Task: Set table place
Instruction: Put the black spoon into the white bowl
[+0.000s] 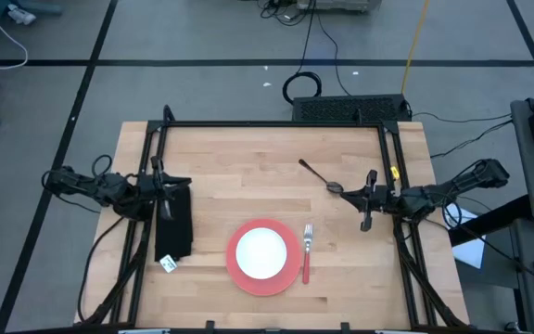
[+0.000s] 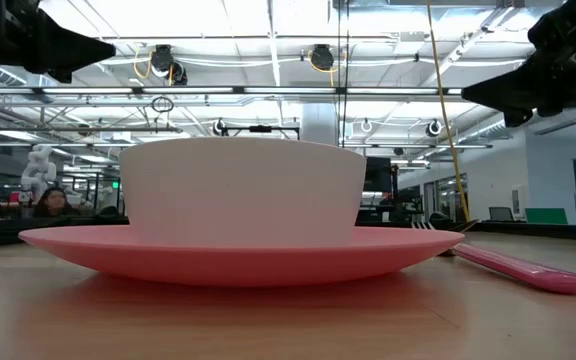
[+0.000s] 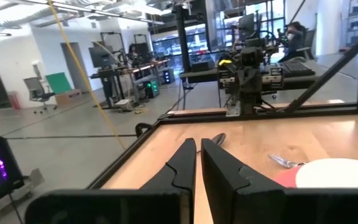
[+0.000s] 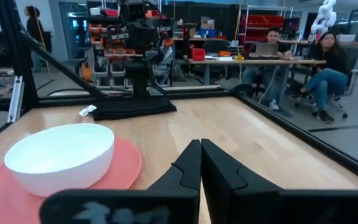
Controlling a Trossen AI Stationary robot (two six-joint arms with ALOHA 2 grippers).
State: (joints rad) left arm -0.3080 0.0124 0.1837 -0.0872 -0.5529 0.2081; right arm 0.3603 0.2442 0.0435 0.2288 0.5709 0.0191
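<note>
Table (image 1: 248, 167): light-wood butcher-block top of narrow planks, framed by black metal rails, filling the middle of the high view over a grey tiled floor
Plate (image 1: 248, 276): pink, round, on the near middle of the table
Bowl (image 1: 261, 251): white, sitting in the middle of the plate; in the low view it stands upright and hides most of the room behind it
Fork (image 1: 308, 252): metal tines with a pink handle, lying flat just beside the plate on the right arm's side, tines pointing toward the far edge
Spoon (image 1: 319, 176): dark, lying at a slant on the far right part of the table, its bowl end close to the right end effector
Black cloth (image 1: 174, 223): dark folded piece with a small white tag at its near corner, lying along the left rail under the left end effector
Left end effector (image 3: 197, 149): at the left side of the table above the black cloth, fingers drawn nearly together with a thin gap, nothing between them
Right end effector (image 4: 200, 151): at the right side of the table near the spoon, fingers clenched tip to tip, nothing in them
Room beyond: seated people at desks past the table edge in the right wrist view; cables and a black box on the floor past the far rail
</note>
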